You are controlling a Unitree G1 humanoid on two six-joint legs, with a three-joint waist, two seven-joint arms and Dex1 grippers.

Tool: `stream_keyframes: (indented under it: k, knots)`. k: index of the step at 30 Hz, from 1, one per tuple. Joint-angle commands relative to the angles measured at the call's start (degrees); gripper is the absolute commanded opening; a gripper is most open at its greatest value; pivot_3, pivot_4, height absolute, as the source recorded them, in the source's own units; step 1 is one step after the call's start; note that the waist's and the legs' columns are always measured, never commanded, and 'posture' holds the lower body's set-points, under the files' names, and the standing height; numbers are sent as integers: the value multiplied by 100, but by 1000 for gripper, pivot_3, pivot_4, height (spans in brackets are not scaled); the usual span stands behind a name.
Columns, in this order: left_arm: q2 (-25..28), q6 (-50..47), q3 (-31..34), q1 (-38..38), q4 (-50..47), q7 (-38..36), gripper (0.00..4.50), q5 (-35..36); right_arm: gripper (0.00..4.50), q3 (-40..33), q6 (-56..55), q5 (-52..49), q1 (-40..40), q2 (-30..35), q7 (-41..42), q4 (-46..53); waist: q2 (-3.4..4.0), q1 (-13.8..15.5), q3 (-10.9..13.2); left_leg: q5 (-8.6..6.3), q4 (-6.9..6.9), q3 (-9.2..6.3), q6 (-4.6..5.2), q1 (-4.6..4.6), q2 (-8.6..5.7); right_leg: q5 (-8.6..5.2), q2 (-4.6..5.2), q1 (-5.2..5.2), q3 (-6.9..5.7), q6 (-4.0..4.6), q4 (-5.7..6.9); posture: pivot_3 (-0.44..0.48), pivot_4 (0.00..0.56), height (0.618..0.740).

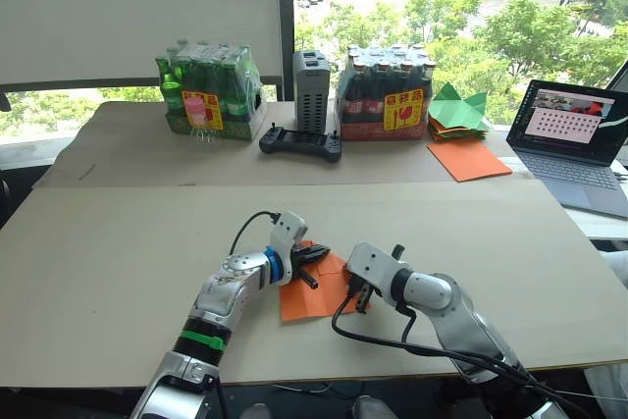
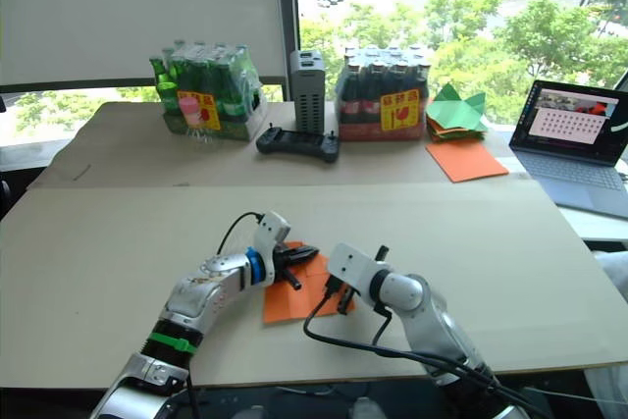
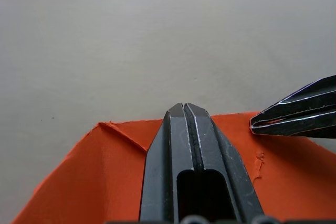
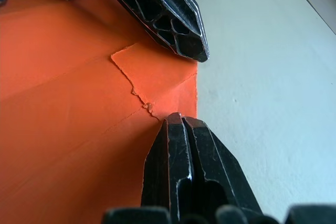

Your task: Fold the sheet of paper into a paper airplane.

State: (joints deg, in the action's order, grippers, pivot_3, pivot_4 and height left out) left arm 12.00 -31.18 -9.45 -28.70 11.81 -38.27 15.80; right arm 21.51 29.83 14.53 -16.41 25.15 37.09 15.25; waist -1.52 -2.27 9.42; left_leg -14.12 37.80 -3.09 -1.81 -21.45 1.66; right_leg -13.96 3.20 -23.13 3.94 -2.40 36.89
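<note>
Right gripper: right gripper (image 1: 359, 298) sits low over the paper's near right part, fingers closed on the paper's edge, tips down on the orange surface by its right edge.
Left gripper: left gripper (image 1: 312, 260) reaches in from the left, fingers also closed flat against each other, empty, lying on the paper's upper part.
Paper: paper (image 1: 306, 303) lies flat on the table (image 1: 118, 242), near the front edge, under both grippers.
Look: bright orange, partly folded, with a diagonal flap edge showing in the left wrist view and straight crease lines across it; a ragged little tear (image 4: 134, 85) runs in from near the right edge, close to the right fingertips.
Step in hand: seemingly pressing a fold flat, one gripper pinning, the other creasing.
Doing it well: keep one gripper still as an anchor, drag the other along the crease line with light, even pressure; steer clear of the tear, since thin paper will likely rip further if the tip snags it; slide outward from the anchor so the sheet does not bunch.
Progress: early to middle, I judge; a blunt nose but no wing shape yet.
Far side: bottle packs (image 1: 206, 90), controller (image 1: 299, 141), spare orange sheet (image 1: 468, 159), green paper shapes (image 1: 457, 108), laptop (image 1: 574, 139), all well apart from the work.
</note>
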Motion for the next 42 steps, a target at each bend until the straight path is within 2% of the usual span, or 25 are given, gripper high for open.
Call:
stream_keyframes:
  k: [1,25,34,42]
  knots:
    - [-63,-8,-41,-144,-160,-10,0,-29,27,214,320,57,143,1,53,-309,0,-2,0,0,0,0,0,1,0,0,0,0,0,0,0,0,150,740]
    - [335,227,-215,-159,504,-9,0,-593,27,157,377,29,-7,-82,-65,-310,-3,-33,-5,0,-1,1,0,15,1,-1,-1,10,1,-2,1,0,150,740]
    - [383,256,-214,-78,530,-5,0,-666,27,15,525,-97,-319,-587,-317,-467,-4,-73,-8,0,-2,1,0,25,5,-14,-6,13,3,-24,8,0,150,740]
    - [338,237,-222,-94,510,23,0,-665,27,178,444,-51,-475,-764,-414,-824,-3,-77,-9,0,-2,1,0,26,5,-13,-6,13,4,-22,9,0,150,740]
